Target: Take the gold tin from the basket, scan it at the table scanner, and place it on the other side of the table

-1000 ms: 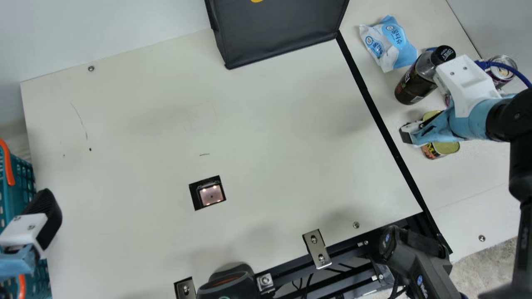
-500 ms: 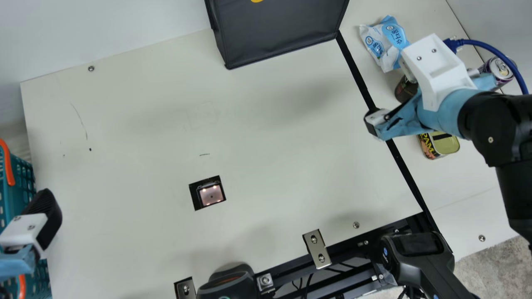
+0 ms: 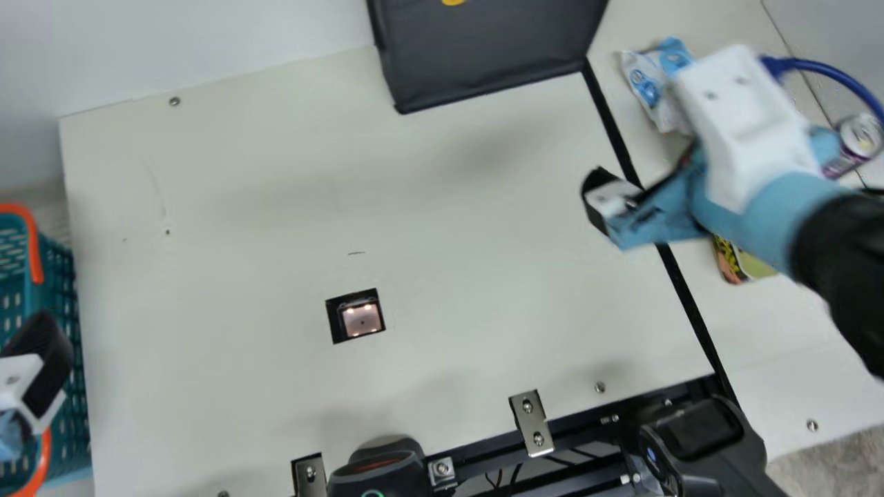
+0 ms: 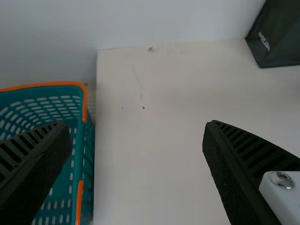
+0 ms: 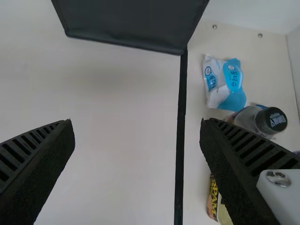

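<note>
A black strip (image 3: 690,310) crosses the cream surface (image 3: 242,379), by a pale wall (image 3: 207,34). The right wrist view shows a capped bottle (image 5: 255,118), the main view a lit scanner (image 3: 361,320). Right of the strip, the gold tin (image 3: 755,268) sits lid up, label toward the strip; its long axis I can't tell. Left tool (image 3: 40,355) and right tool (image 3: 602,202) are both spread wide.

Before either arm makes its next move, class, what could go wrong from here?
The right gripper hangs open near the bottle and a tin, so a low swing might knock either. In the main view the right arm partly covers that tin, so its position could be misjudged. The left gripper, also open, appears close to the basket and might snag its rim if lowered.
</note>
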